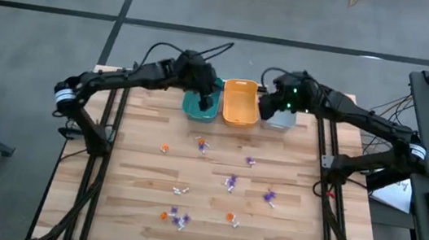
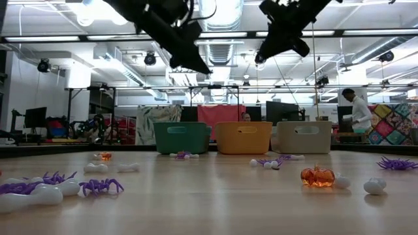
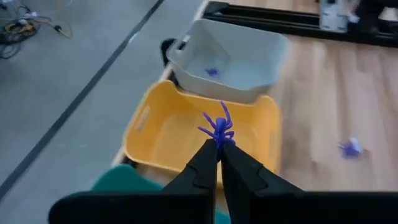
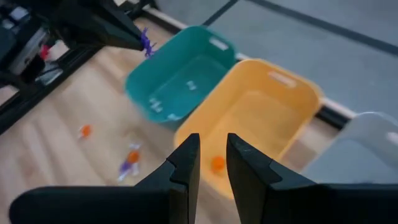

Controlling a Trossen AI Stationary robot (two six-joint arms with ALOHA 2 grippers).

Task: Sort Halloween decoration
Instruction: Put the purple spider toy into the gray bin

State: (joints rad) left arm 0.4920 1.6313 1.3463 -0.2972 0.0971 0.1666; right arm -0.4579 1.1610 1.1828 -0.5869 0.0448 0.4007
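Holding a purple spider clamped at the tips of the left gripper, I hover above the teal bin and orange bin at the counter's far edge; the clean move, I judge, is to centre over the right bin before parting the jaws. The right gripper hangs empty over the left edge of the grey bin beside the orange bin, jaws slightly apart, while other trinkets lie scattered well behind.

Small orange, purple and white trinkets lie scattered across the frame's lower middle (one purple spider is pinched aloft).
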